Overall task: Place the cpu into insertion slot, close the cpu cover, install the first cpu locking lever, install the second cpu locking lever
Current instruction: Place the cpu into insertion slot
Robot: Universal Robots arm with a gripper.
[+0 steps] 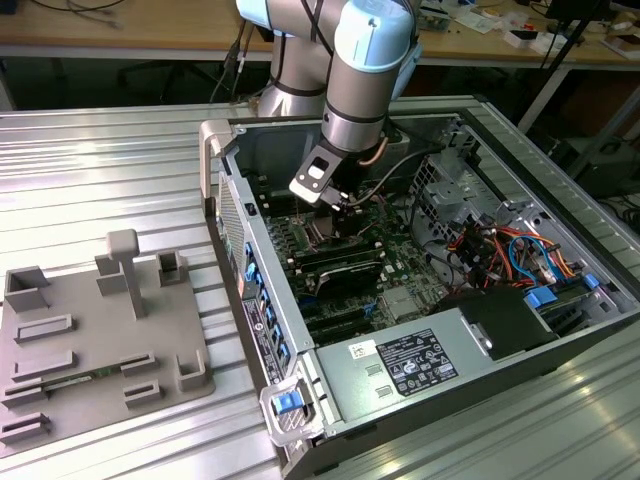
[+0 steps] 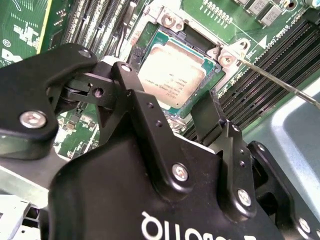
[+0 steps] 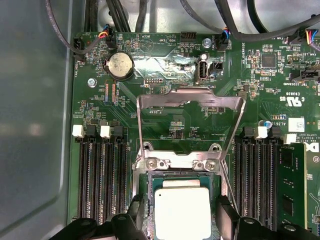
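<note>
Reaching arm [image 1: 365, 60], exterior view: angled down into the computer case [image 1: 262, 330], gripper [image 1: 335, 205] at 11 o'clock from the case's middle.
Gripper, second wrist view: fingers [image 2: 207, 120] spread, released, flanking the cpu [image 2: 172, 75].
Cpu, first wrist view: seated in the insertion slot [image 3: 150, 163]; cpu cover [image 3: 155, 98] raised.

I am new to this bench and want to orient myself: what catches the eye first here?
The cpu lies in the insertion slot, with the open gripper straddling it inside the computer case. The cpu cover stands raised at the slot's edge, not yet closed.
</note>
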